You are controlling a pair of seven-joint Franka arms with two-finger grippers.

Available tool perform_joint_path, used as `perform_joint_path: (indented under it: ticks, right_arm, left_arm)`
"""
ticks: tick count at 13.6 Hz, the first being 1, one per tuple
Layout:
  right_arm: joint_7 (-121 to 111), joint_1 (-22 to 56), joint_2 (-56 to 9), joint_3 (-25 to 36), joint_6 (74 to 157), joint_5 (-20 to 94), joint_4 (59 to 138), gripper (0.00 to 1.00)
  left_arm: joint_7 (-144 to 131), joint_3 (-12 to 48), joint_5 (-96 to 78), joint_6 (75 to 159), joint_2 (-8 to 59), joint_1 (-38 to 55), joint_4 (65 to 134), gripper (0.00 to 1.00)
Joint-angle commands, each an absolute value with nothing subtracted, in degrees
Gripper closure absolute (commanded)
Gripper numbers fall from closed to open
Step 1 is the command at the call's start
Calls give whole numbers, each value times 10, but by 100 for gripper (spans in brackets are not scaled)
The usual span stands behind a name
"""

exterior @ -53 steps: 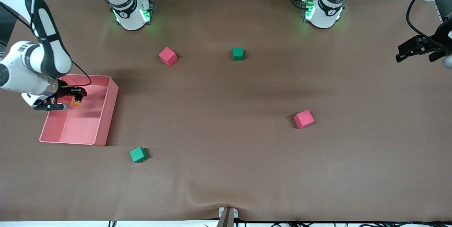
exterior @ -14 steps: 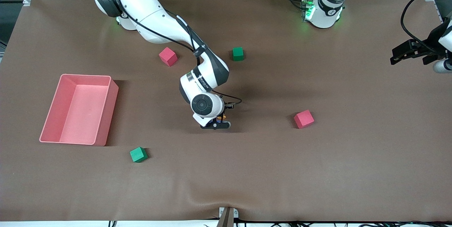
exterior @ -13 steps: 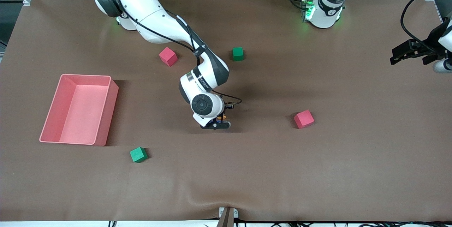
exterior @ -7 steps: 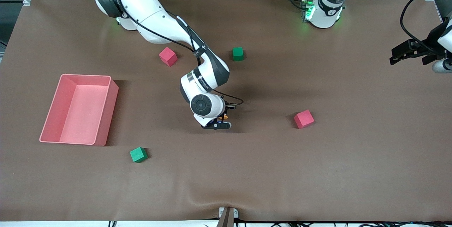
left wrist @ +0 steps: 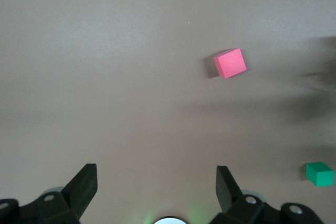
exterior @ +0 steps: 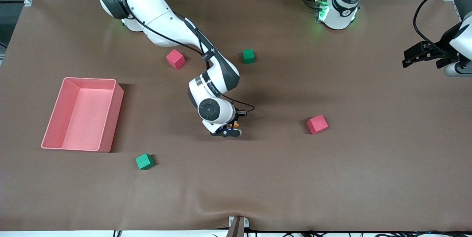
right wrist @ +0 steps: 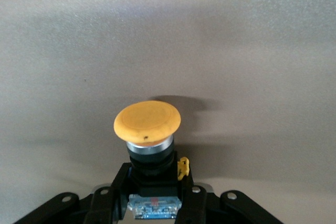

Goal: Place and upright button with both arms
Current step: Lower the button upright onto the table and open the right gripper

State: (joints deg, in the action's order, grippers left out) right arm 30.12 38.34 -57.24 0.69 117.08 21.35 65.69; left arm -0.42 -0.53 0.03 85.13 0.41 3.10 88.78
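Right wrist view: right hand (right wrist: 155, 205) grasps the button (right wrist: 147, 124) by its black body; looks light, rigid, slick-capped. Left hand (left wrist: 156, 187) waits, released.

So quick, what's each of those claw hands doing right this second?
Left gripper: open, holding nothing, up over the left arm's end of the table.
Right gripper: shut on the button, low over the middle of the table.

I've got the brown table (exterior: 332, 178) carrying a pink tray (exterior: 110, 119), two red cubes (exterior: 175, 59) (exterior: 317, 124) and two green cubes (exterior: 248, 56) (exterior: 144, 161), all well apart.
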Motion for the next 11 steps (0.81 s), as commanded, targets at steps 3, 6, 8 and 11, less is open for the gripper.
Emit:
perform_joint_path:
  ticks: [3,6,8,11]
  right_arm:
    - [308,385,-597,7,1172,229,627,97]
    - [308,386,-598,7,1167,229,627,96]
    - [313,386,-597,7,1163,229,628,96]
    - [322,388,-597,7,1162,229,628,95]
  left_arm:
    - [-8,5,-10,843,9,29,883,0]
    - [-9,6,-10,843,9,30,883,0]
    - [-9,6,-10,843,9,31,882,0]
    - [-10,7,-10,843,10,31,882,0]
